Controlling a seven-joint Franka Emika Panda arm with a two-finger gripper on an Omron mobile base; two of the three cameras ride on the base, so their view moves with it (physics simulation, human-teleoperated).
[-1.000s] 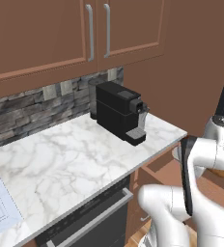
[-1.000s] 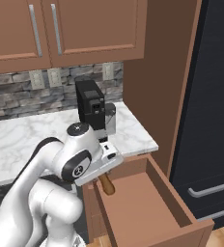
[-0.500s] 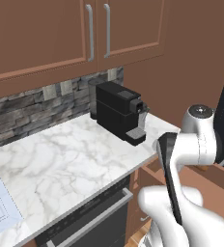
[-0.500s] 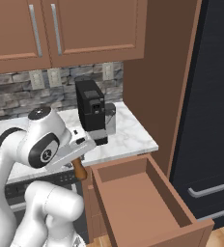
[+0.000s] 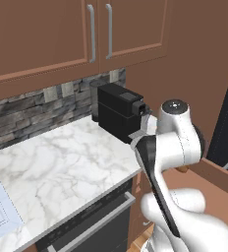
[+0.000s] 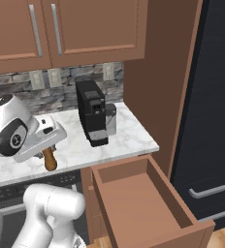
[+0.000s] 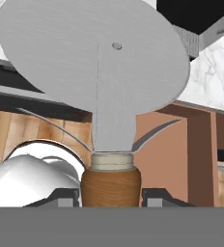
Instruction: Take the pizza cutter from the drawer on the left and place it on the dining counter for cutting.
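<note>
Pizza cutter (image 7: 97, 72), w/ a round flat silver-grey wheel blade and a turned brown wooden handle, sits centre of the hand view. The blade fills the upper half; a pale collar joins the metal neck to the wood. The handle's lower end is hidden by the plain grey band of the hand's body across the frame bottom. The end effector (image 7: 110, 197) is clamped on that handle, one small dark fingertip (image 7: 63, 197) on each side, touching the wood.

Right base view: the brown handle (image 6: 50, 159) pokes down below the white hand at left-centre, in front of the surface edge; the blade is hidden behind the hand. In the left base view only a small brown bit at right-centre, prob. the handle, peeks past the arm.

Shallow brown wooden drawer (image 6: 143, 203) stands pulled out at lower centre-right, plain smooth floor; its front handle isn't visible. White grey-veined marble surface (image 5: 57, 167), glossy, carries a boxy matte-black coffee machine (image 6: 91, 118); no readable label on it. Rough grey stone backsplash (image 5: 22, 118) behind, brown cabinet doors w/ slim silver bar pulls above.
</note>
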